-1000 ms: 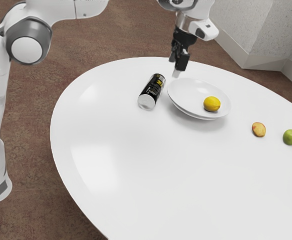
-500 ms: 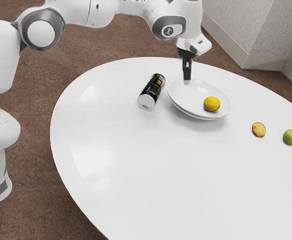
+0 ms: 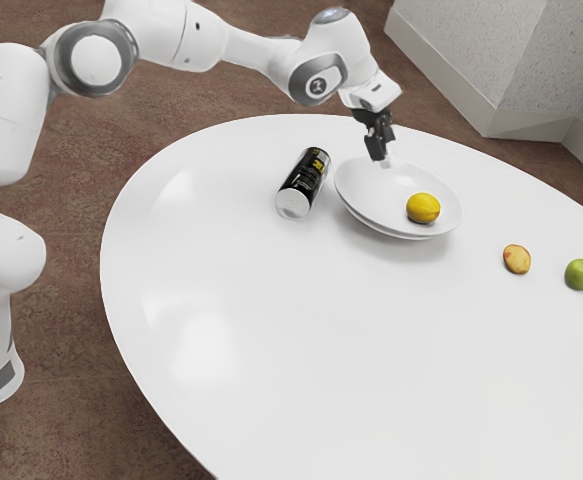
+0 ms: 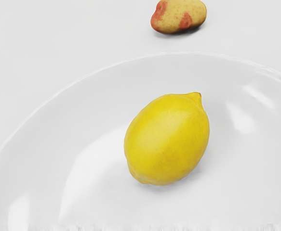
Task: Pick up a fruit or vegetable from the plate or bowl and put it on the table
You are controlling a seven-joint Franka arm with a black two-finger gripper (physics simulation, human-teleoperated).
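In the exterior view my tool (image 3: 383, 157) hangs tilted over the far side of the plate (image 3: 359, 190); I cannot tell whether it stands apart or together; the lemon (image 3: 423, 208) rests in the plate, toward the exterior view's right; coming down on this slant, I could catch the rim and tip the plate; drifting to the exterior view's left, I might set the can (image 3: 303, 185) rolling across the desk (image 3: 271, 330).

In the wrist view the lemon lies on its side; closing off-centre could squirt it up the sloping wall; the potato (image 4: 180, 16) sits just outside the rim; a careless set-down there could bump it.
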